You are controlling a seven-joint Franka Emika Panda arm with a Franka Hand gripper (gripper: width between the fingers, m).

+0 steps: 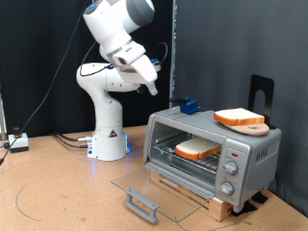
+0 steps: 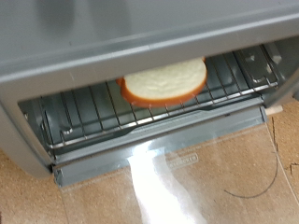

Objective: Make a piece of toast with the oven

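Note:
The silver oven [image 1: 252, 152] stands at the exterior view's right with its glass door [image 1: 144, 188] folded down flat. The piece of toast [image 1: 197, 149] lies on the wire rack inside, pale face up with an orange-brown crust. In the wrist view the piece of toast [image 2: 164, 81] sits towards the front of the rack [image 2: 103, 114], behind the open door [image 2: 173, 168]. My gripper [image 1: 152, 87] hangs in the air above the door and up and to the exterior view's left of the oven, holding nothing. Its fingers do not show in the wrist view.
A second bread slice [image 1: 240, 117] rests on a small wooden board on the oven's roof, next to a blue object [image 1: 189, 105]. A black stand [image 1: 261, 91] rises behind the oven. The oven's knobs [image 1: 231, 171] are on its right panel. Cables lie on the table at the left.

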